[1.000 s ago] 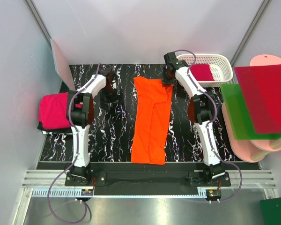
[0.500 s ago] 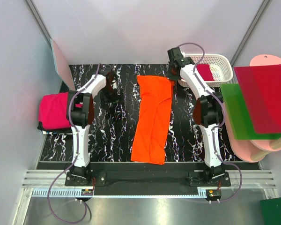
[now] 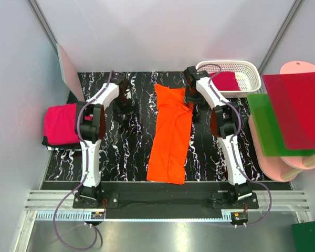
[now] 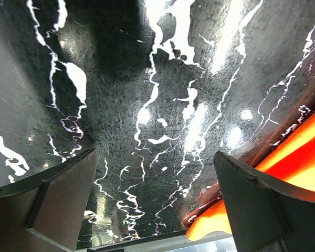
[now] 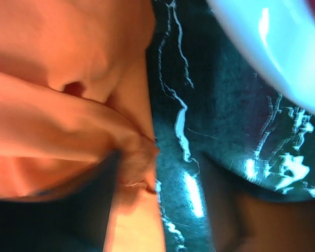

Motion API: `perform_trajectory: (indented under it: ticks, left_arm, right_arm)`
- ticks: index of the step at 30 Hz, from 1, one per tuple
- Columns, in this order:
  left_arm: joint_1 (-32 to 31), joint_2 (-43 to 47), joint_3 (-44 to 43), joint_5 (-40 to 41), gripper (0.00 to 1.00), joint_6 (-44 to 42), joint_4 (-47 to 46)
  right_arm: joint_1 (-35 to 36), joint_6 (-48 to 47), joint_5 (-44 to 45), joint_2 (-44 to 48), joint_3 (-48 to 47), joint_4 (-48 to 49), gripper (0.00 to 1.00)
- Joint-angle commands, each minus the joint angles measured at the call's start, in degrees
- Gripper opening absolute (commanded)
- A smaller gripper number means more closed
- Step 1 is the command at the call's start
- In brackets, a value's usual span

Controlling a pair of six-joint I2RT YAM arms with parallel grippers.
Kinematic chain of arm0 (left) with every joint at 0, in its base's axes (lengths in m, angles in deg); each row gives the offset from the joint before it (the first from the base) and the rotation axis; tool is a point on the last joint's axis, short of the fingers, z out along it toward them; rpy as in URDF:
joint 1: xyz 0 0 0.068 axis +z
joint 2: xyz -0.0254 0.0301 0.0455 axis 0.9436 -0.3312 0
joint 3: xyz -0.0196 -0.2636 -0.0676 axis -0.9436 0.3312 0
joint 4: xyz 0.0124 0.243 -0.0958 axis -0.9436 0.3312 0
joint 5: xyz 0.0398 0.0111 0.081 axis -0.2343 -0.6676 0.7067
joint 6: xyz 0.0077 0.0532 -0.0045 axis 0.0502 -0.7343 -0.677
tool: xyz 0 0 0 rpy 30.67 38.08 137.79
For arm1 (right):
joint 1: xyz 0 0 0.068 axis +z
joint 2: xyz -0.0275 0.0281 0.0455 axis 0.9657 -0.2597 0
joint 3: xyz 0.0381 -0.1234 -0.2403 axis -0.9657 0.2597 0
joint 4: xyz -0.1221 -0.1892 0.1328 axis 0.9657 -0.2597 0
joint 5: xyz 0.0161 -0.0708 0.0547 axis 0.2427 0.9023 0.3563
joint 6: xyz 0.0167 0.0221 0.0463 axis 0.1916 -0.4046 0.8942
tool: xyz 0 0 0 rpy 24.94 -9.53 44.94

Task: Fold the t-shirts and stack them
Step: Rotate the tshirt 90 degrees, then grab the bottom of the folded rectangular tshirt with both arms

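black marbled table, orange t-shirt — grey walls.

I see the counter as a glossy black slab with white marble veining, throwing back lamp glare in my left wrist view. The orange t-shirt is soft matt cloth, creased; the magenta t-shirt is likewise matt cloth. The basket is white slotted plastic. The red sheet and green sheet are smooth, shiny plastic. The left end effector has matt dark fingers
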Motion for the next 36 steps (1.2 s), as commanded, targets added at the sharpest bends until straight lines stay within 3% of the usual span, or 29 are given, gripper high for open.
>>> perform_trajectory:
  ticks: [1,3,7,10,11,15,21,27,31,36]
  left_arm:
    - [0.3,1.1,0.1,-4.8,0.99,-1.1,-1.1]
    - [0.3,3.1,2.9,-9.4,0.99,-0.9,-3.8]
    - [-0.4,7.0,11.0,-14.0,0.99,0.7,-10.3]
    - [-1.8,12.7,18.4,-15.8,0.99,2.0,-15.1]
    - [-2.3,14.3,20.6,-16.1,0.99,2.8,-16.5]
    - [-6.5,24.2,34.8,-16.9,0.99,6.8,-22.8]
    - [-14.7,38.6,51.0,-13.3,0.99,14.2,-26.7]
    - [-23.3,44.6,60.5,-10.7,0.96,22.9,-30.2]
    - [-26.9,40.7,61.7,-10.7,0.94,23.6,-30.5]
    - [-29.0,35.7,60.8,-11.0,0.94,22.4,-31.0]
  right_arm:
    - [-0.3,0.5,2.0,4.9,-2.2,-3.4,0.83]
    - [-0.3,0.7,2.8,10.9,1.5,-1.8,0.97]
    - [-0.4,1.5,-0.3,24.4,20.9,6.7,0.98]
    - [-0.5,3.7,-9.2,36.0,36.9,14.3,0.95]
    - [-0.6,5.3,-15.9,38.7,41.1,16.4,0.93]
    - [-0.4,11.7,-30.1,51.0,64.0,25.6,0.79]
    - [5.4,18.1,-31.5,65.7,86.2,28.4,0.78]
    - [12.6,24.9,-32.8,72.1,98.6,30.4,0.76]
    - [16.4,28.2,-34.7,70.7,102.0,32.6,0.75]
    - [18.1,31.3,-38.2,66.3,104.3,42.0,0.75]
